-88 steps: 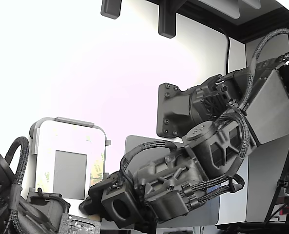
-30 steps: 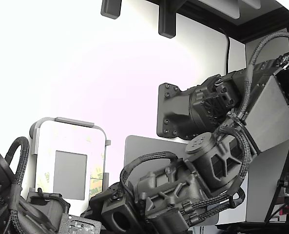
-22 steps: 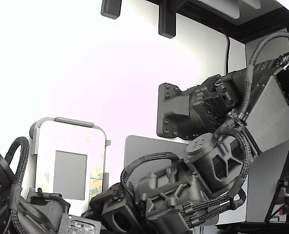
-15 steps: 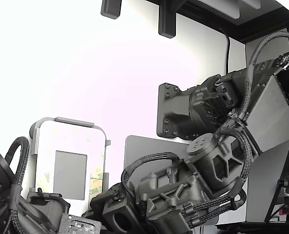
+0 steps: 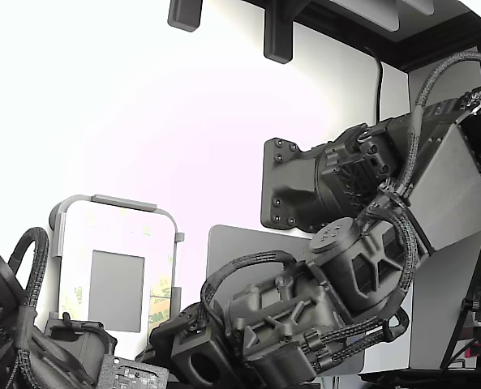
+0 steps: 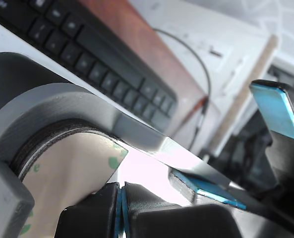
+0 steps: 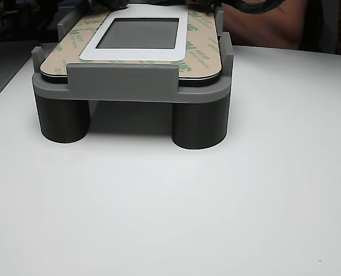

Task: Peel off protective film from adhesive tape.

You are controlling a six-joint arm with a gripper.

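Observation:
In the wrist view my gripper (image 6: 121,212) is shut, its two dark fingers pressed together with a thin blue pad line between them. The protective film (image 6: 67,168), tan with green prints, lies flat in the corner of the grey fixture (image 6: 62,99), beside the fingers. In the exterior view the white panel (image 5: 118,231) with its grey rectangle (image 5: 116,290) sits in the fixture (image 5: 114,200). My arm's wrist (image 5: 203,361) is at the panel's lower right corner, and the fingertips are hidden there.
A second dark arm (image 5: 29,340) sits at the exterior view's lower left. Two blue-padded fingers (image 6: 275,109) stand apart beside my gripper. A black keyboard (image 6: 87,44) lies beyond the fixture. The other view shows the fixture (image 7: 124,80) on a white table (image 7: 170,218), with printed strips (image 7: 202,52) along panel edges.
Since 2.9 s ago my arm's wrist has sunk a little lower at the panel's lower right corner. Over the last second it has barely moved.

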